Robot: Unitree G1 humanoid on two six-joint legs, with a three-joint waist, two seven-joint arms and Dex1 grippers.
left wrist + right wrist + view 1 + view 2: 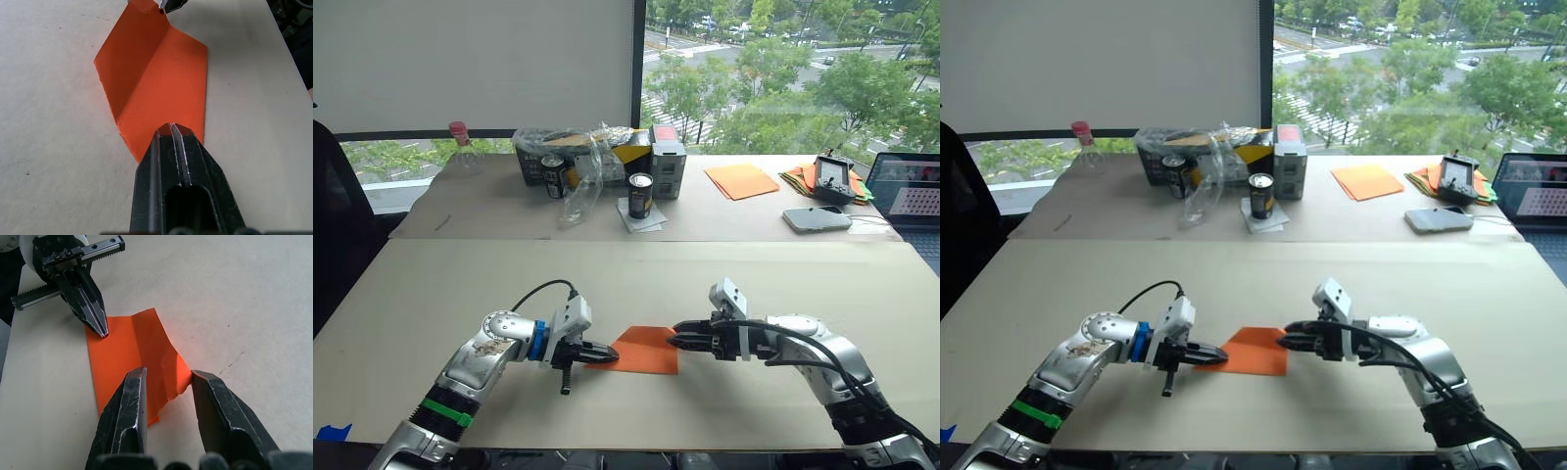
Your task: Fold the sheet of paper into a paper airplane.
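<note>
The sheet of paper [641, 350] lies on the near table, bright orange, with a lengthwise crease and a pointed, folded end toward my right arm. My left gripper [610, 352] is shut, and its tip rests on the paper's left edge [171, 128]. My right gripper [168, 382] is open, low over the table. Its fingers [132, 396] straddle the paper's crumpled pointed end, which sits between them. One half of the sheet tilts up along the crease [146, 73].
The far table holds two cans [640, 195], a box [666, 162], a clear plastic bottle [462, 147], paler orange sheets [741, 180], a multicoloured paper pile [801, 177], a phone [816, 218] and a laptop [911, 191]. Bare tabletop [460, 284] surrounds the sheet.
</note>
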